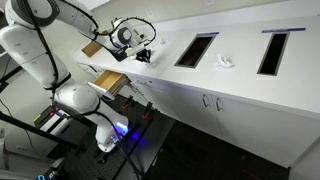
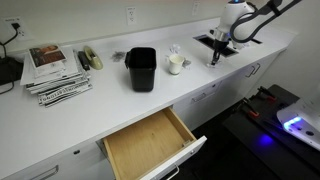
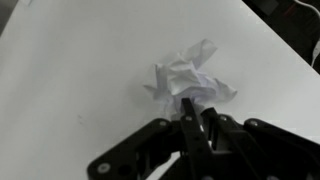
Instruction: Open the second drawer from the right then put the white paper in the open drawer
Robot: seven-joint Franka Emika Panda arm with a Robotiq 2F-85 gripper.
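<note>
Reaches in from 2 o'clock in an exterior view, arm [image 2: 240, 12] bent down at the wrist, gripper [image 2: 213, 57] pointing straight down at the counter [image 2: 100, 110]. In wrist view, meets the crumpled white paper [image 3: 187, 80] at 12 o'clock of the fingertips [image 3: 186, 115], touching. Jaws nearly together; cannot tell whether pinching the paper. Drawer [image 2: 148, 145] pulled open at 8 o'clock of the gripper, well apart.

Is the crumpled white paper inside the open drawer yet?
No, the shallow white-fronted open drawer shows only bare light tan wood inside.
</note>
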